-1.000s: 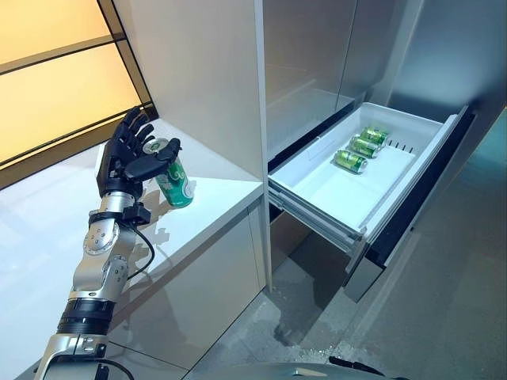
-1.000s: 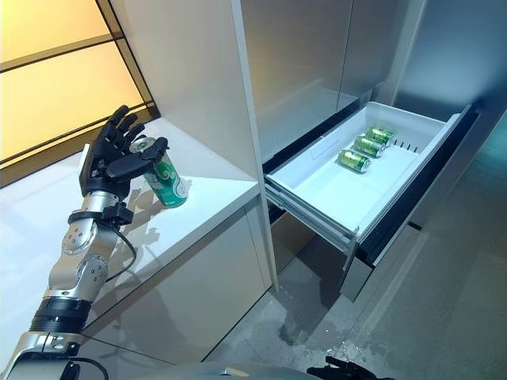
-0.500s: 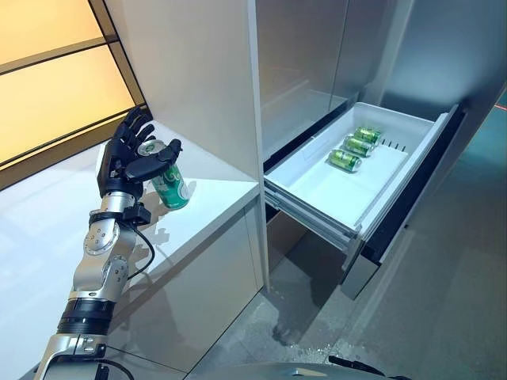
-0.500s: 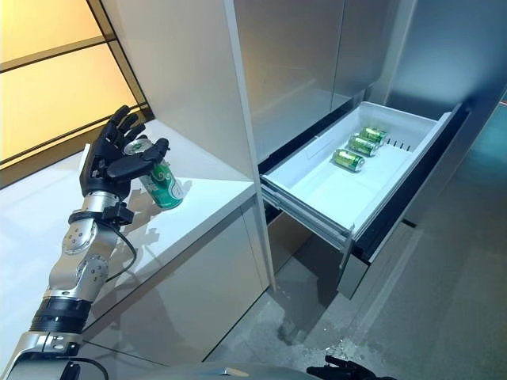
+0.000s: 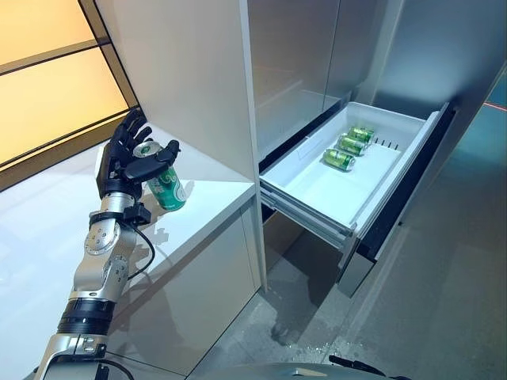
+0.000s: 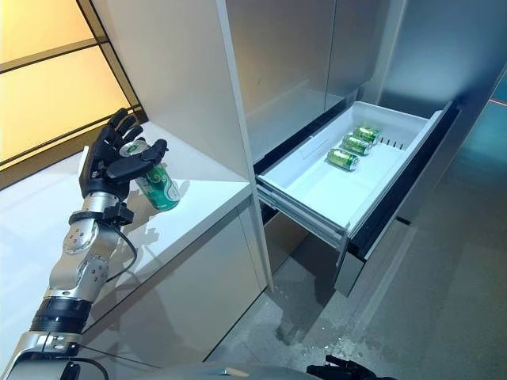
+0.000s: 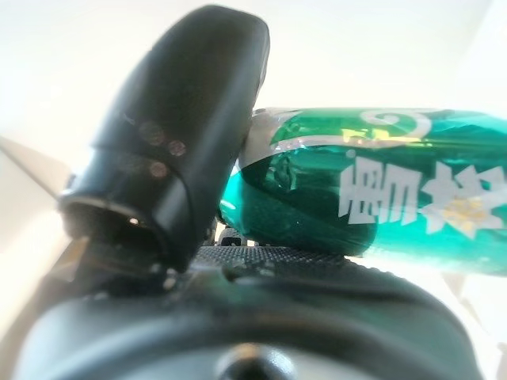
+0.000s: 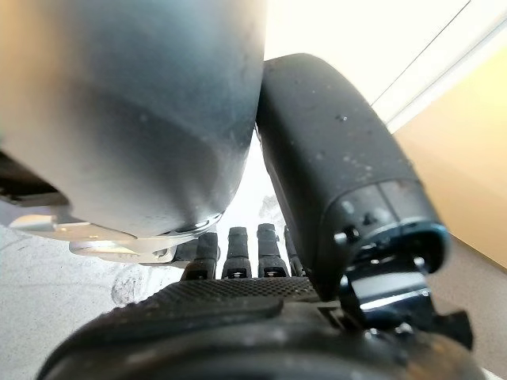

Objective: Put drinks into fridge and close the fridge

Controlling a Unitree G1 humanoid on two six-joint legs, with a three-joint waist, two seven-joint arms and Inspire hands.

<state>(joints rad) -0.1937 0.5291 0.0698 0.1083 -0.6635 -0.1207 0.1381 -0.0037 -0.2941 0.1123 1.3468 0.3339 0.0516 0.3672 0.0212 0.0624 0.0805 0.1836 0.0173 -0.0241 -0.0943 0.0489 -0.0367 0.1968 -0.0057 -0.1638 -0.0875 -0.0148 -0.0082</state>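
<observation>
A green can [image 5: 165, 188] stands tilted on the white counter [image 5: 210, 198] at the left. My left hand [image 5: 120, 155] is beside it. The thumb lies across the can's top and presses it to the palm, and the fingers are spread upward behind it. The can also shows in the left wrist view [image 7: 380, 190], wedged under the thumb [image 7: 182, 119]. The fridge drawer [image 5: 325, 190] is pulled out at the right, with green cans [image 5: 344, 148] lying at its far end. My right hand [image 8: 341, 158] hangs over the floor with straight fingers, holding nothing.
A tall white cabinet wall [image 5: 182, 71] rises right behind the can. The grey fridge front [image 5: 293, 63] stands above the drawer. The drawer's front panel [image 5: 396, 198] juts out over the grey floor [image 5: 444, 301].
The whole view has shifted a little to the left, so the camera moved. My left hand stays on the can, which leans slightly more.
</observation>
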